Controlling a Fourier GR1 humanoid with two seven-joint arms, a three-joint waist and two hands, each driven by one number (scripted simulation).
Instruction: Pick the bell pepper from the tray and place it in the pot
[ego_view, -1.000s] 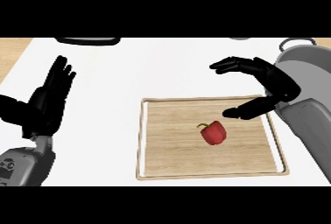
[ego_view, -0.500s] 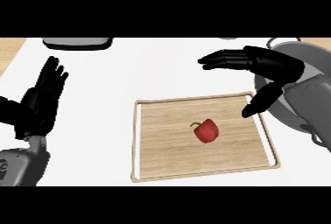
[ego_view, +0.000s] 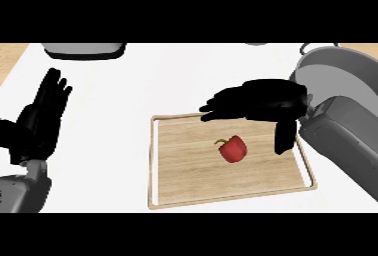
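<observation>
A red bell pepper (ego_view: 235, 149) with a small green stem lies near the middle of a square wooden tray (ego_view: 184, 185). My right hand (ego_view: 260, 102) hovers over the tray's far edge, palm down, fingers spread toward the left and thumb hanging down just right of the pepper. It is open and apart from the pepper. The grey pot (ego_view: 341, 75) stands at the right edge, partly hidden by my right forearm. My left hand (ego_view: 40, 117) rests open at the left, fingers pointing up.
A grey rounded object (ego_view: 83, 49) sits at the far left of the white counter. My right forearm (ego_view: 343, 145) covers the area between tray and pot. A wooden strip shows at the far left corner.
My right hand has moved left and toward me, coming over the tray's far edge above the pepper. The left hand has barely moved. The pepper lies where it was.
</observation>
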